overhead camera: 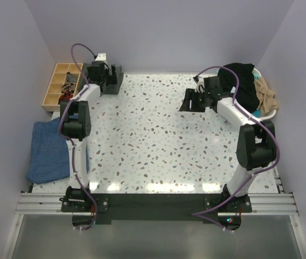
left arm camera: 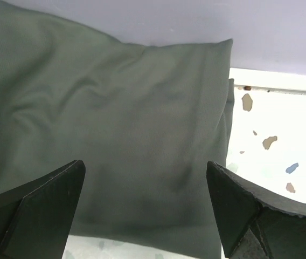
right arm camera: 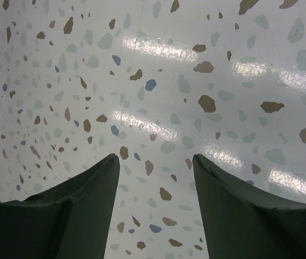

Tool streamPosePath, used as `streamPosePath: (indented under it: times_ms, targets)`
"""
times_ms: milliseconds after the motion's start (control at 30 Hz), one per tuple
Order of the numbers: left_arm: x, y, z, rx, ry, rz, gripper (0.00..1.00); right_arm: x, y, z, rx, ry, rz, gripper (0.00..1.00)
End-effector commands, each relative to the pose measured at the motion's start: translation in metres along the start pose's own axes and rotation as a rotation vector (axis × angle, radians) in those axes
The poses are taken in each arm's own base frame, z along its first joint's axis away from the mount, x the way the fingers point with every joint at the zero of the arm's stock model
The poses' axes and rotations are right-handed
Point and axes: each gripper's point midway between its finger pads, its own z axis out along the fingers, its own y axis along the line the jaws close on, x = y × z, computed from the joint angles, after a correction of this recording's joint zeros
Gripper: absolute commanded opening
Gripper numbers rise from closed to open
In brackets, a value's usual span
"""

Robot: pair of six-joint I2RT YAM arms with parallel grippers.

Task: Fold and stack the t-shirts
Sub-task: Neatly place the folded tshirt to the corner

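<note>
A folded dark charcoal-grey t-shirt (left arm camera: 120,118) lies at the back left of the table, also in the top view (overhead camera: 115,82). My left gripper (left arm camera: 145,181) hovers over its near edge, open and empty, and shows in the top view (overhead camera: 105,75). My right gripper (right arm camera: 155,162) is open and empty over bare speckled table, right of centre toward the back (overhead camera: 192,100). An unfolded heap sits at the back right: a black shirt (overhead camera: 240,80), a tan one (overhead camera: 266,98) and a teal bit (overhead camera: 256,112). A folded blue cloth (overhead camera: 48,150) lies at the left edge.
A wooden compartment tray (overhead camera: 60,84) with small parts stands at the back left beside the wall. A white basket rim (overhead camera: 271,112) holds the heap at the right. Walls close in on three sides. The arm bases sit on a dark rail (overhead camera: 153,204).
</note>
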Motion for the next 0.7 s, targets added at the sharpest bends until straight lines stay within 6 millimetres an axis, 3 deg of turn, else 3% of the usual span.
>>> streamPosePath:
  times_ms: [0, 133, 433, 667]
  targets:
    - [-0.004, -0.017, 0.012, 0.055, -0.024, -0.075, 1.0, -0.015, 0.01, -0.006, -0.038, -0.05, -0.02, 0.61]
    - [0.011, -0.035, 0.017, 0.104, 0.014, -0.121, 1.0, -0.015, 0.011, -0.006, -0.045, -0.048, -0.019, 0.61]
    - [0.021, -0.065, 0.021, 0.219, 0.041, -0.203, 1.0, -0.014, 0.01, -0.007, -0.042, -0.049, -0.022, 0.61]
    - [0.001, -0.074, 0.015, 0.24, -0.002, -0.221, 1.0, -0.012, 0.011, -0.007, -0.051, -0.044, -0.022, 0.61]
